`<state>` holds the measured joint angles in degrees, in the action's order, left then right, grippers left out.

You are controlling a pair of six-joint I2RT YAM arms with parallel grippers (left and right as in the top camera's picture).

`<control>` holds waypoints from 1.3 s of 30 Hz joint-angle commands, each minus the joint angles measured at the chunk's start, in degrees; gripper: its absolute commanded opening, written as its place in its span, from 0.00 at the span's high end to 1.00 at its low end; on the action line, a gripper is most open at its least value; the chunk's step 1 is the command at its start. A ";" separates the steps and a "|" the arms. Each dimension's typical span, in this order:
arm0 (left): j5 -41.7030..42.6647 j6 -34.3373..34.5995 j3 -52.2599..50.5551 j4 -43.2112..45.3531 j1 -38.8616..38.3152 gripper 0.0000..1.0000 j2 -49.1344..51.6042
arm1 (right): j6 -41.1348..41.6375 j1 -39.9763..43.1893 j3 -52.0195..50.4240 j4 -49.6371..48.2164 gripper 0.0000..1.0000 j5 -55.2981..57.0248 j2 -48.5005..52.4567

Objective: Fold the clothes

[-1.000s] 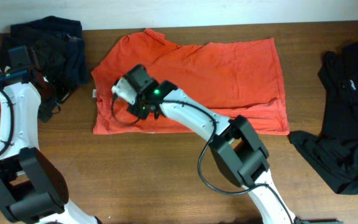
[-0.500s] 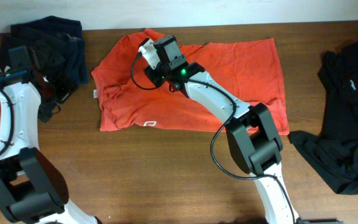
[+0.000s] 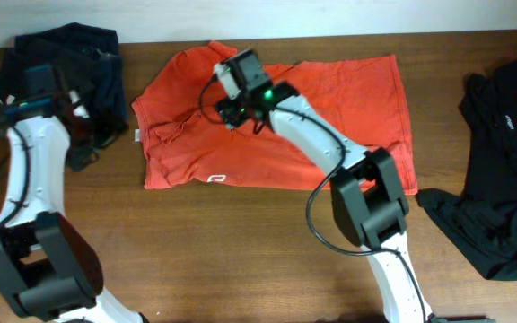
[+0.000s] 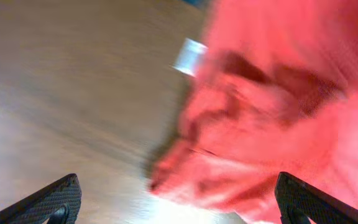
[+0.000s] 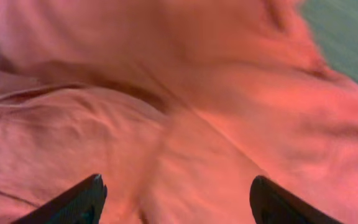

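Orange-red T-shirt (image 3: 348,117) lies spread on the wooden table (image 3: 240,260), its long side running left to right in the overhead view. Its right half is fairly smooth. Its left half is creased, with dark folds near the left edge. A small white logo (image 3: 215,178) shows close to the shirt's lower edge, towards its left end. A white tag (image 4: 190,56) sticks out from the shirt's left edge onto bare wood.

Right gripper (image 5: 179,202) is over the upper left part of the shirt, with its arm reaching across the garment from the lower right. In the right wrist view its two fingertips stand well apart, with nothing between them and only red cloth (image 5: 166,93) below. Whether they touch the cloth cannot be told.

Left gripper (image 4: 179,205) is off the shirt's left side. Its fingertips are spread wide and hold nothing. The left wrist view, which is blurred, shows the rumpled left edge of the shirt (image 4: 278,93) ahead of them.

Dark folded pile (image 3: 70,54) sits beyond the shirt's upper left corner, apart from it. Loose black garment (image 3: 501,179) lies to the shirt's right, near its lower right corner.
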<state>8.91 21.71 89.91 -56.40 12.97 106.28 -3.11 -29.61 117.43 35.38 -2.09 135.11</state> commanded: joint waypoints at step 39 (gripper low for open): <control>-2.95 -5.38 1.66 0.09 -10.56 0.45 17.57 | 9.57 33.44 6.95 60.83 0.78 -4.52 -6.38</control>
<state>8.80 18.24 90.76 -55.70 0.08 123.76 4.73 3.62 127.63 96.84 -11.16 130.02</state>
